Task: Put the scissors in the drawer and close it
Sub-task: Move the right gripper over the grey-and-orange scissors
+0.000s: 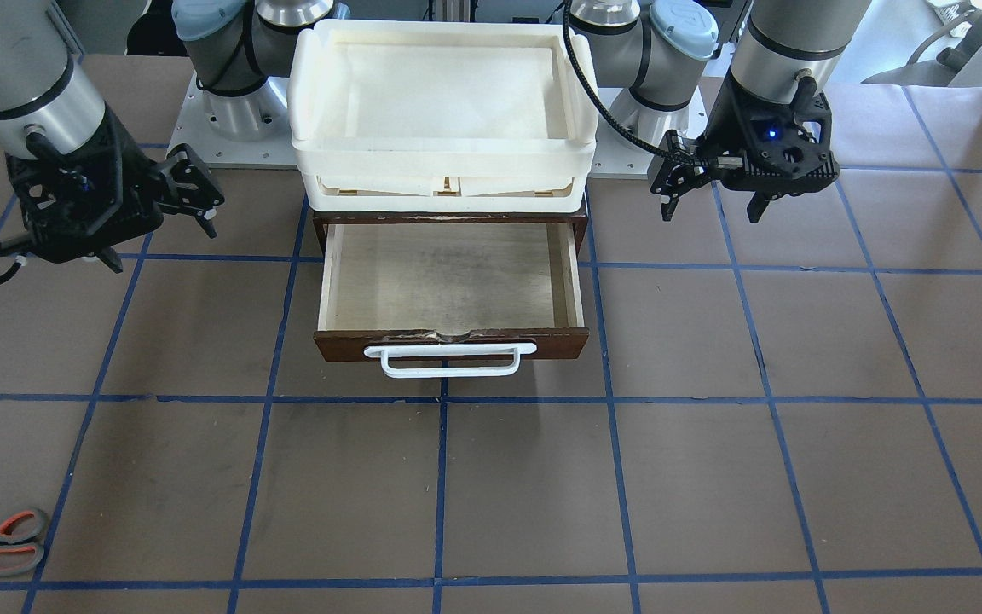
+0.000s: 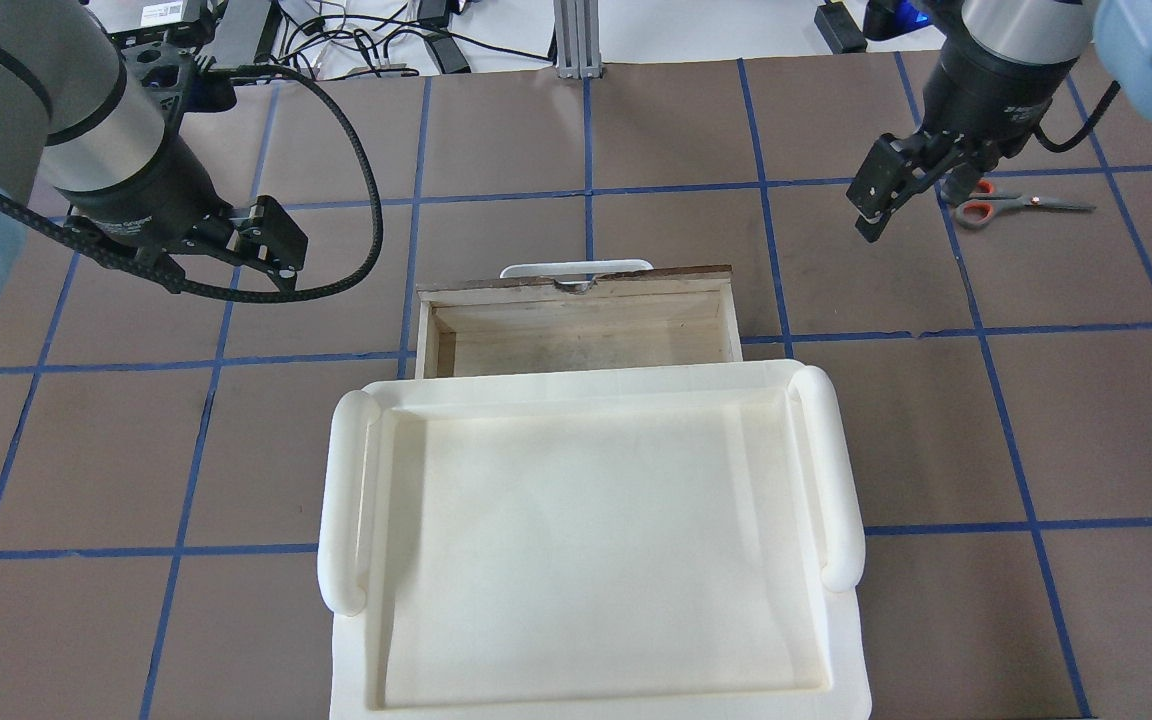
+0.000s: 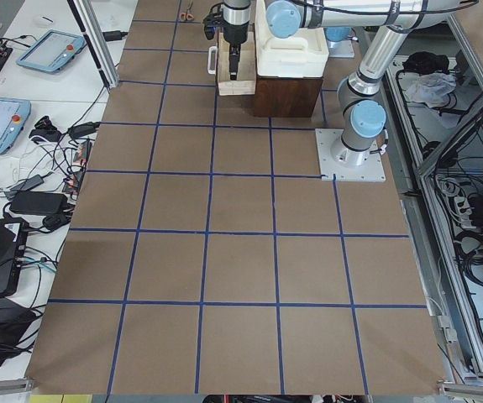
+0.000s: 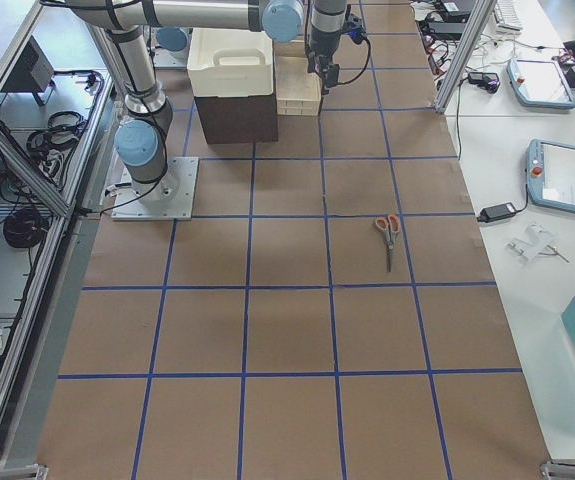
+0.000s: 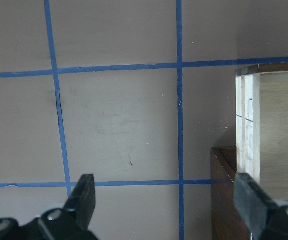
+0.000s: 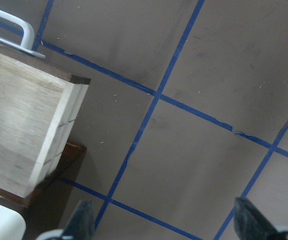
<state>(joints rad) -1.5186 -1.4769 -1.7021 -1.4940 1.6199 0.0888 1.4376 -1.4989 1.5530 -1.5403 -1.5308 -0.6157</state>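
- Cream-white plastic tray (image 2: 841, 470): sits on the dark wooden cabinet (image 4: 235, 118) by the robot-side edge of the brown desk (image 1: 713, 477). I judge it no obstruction.
- Wide dark-brown wooden drawer with a white bar handle (image 1: 448, 343): pulled open, its plywood floor bare.
- Left gripper (image 5: 166, 200) and right gripper (image 6: 165, 222): one hovers either side of the drawer, jaws spread, holding nothing.
- Grey, orange-lined scissors (image 2: 1021, 205): flat near the desk's far edge, on my right. I judge pickup not begun; the right arm must reach out and descend over them.

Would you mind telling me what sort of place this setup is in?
Probably a robotics lab workcell: a left arm and a right arm mounted at a table gridded with blue tape, with a teach pendant and loose cables alongside.
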